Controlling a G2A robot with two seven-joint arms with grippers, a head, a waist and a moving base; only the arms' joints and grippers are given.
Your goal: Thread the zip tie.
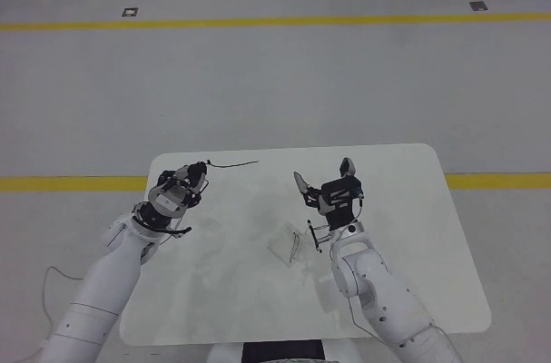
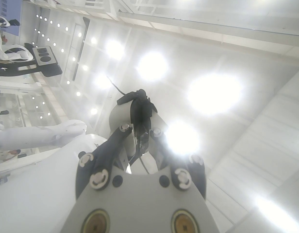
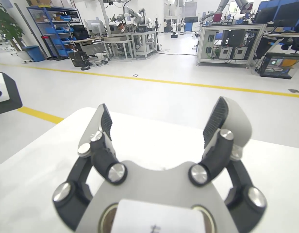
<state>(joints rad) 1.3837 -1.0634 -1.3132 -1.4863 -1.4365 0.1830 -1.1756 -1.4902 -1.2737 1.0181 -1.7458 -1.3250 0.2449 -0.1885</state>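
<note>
Your white counter (image 1: 420, 272) sits on a grey floor crossed by yellow lines. Over its far edge, toward the left, your left pincer (image 1: 195, 172) is clamped on the black zip tie (image 1: 231, 164). The tie's thin tail points toward the right pincer (image 1: 323, 174), which hangs apart from it near the counter's middle, jaws spread wide.
</note>
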